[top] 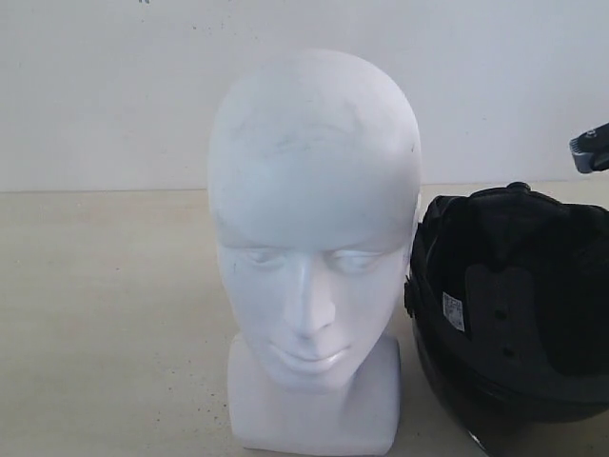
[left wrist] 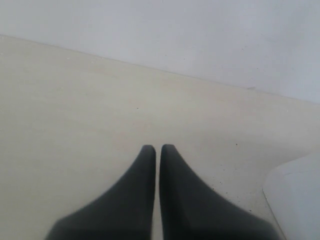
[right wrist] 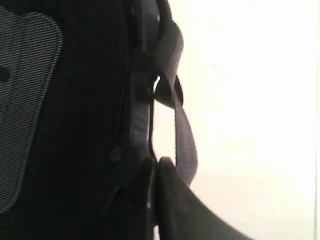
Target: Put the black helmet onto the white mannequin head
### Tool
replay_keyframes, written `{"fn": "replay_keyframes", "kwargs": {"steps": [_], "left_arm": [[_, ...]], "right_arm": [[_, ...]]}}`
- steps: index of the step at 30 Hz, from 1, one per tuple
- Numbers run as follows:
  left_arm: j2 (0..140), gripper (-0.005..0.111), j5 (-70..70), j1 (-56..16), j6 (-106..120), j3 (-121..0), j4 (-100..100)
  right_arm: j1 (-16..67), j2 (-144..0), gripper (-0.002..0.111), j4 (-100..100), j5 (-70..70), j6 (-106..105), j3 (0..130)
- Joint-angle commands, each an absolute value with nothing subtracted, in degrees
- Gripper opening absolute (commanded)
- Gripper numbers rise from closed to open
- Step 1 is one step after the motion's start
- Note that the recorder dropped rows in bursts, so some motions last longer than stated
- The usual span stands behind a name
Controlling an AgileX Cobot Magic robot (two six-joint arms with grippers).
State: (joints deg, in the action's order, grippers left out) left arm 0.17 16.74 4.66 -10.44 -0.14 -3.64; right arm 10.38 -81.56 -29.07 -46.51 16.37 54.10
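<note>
Right at the right fingers [right wrist: 200,215] is the black helmet [right wrist: 75,125]; gripped or not, I cannot tell. The left fingers [left wrist: 185,200] pinch together, empty. Next: a firm grab, then lift over the white mannequin head [top: 314,190].

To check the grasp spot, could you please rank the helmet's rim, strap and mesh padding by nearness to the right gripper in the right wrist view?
1. The rim, at the tips of the right gripper.
2. The strap, beside the rim; too close to call against it.
3. The mesh padding, inside the black helmet, clearly farthest.

Black helmet [top: 514,305] sits beside white mannequin head [top: 309,238].
</note>
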Motion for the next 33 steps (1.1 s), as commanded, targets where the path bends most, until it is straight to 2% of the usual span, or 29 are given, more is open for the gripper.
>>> {"fn": "replay_keyframes", "kwargs": {"steps": [1, 6, 13, 23, 33], "left_arm": [[0.00, 0.004, 16.72, 4.29, -10.43, 0.00, -4.02], [0.00, 0.004, 16.72, 4.29, -10.43, 0.00, -4.02], [0.00, 0.004, 16.72, 4.29, -10.43, 0.00, -4.02], [0.00, 0.004, 16.72, 4.29, -10.43, 0.00, -4.02], [0.00, 0.004, 16.72, 4.29, -10.43, 0.00, -4.02]], "right_arm": [[10.25, -76.75, 0.000, -18.68, -48.35, 10.23, 53.98], [10.25, -71.96, 0.000, -15.50, -54.95, 8.95, 53.98], [10.25, -72.71, 0.000, -12.35, -55.88, 7.84, 53.32], [10.25, -75.16, 0.000, -12.47, -46.89, 8.58, 46.01], [10.25, -76.08, 0.000, -27.84, -46.57, 17.11, 45.60]]}}
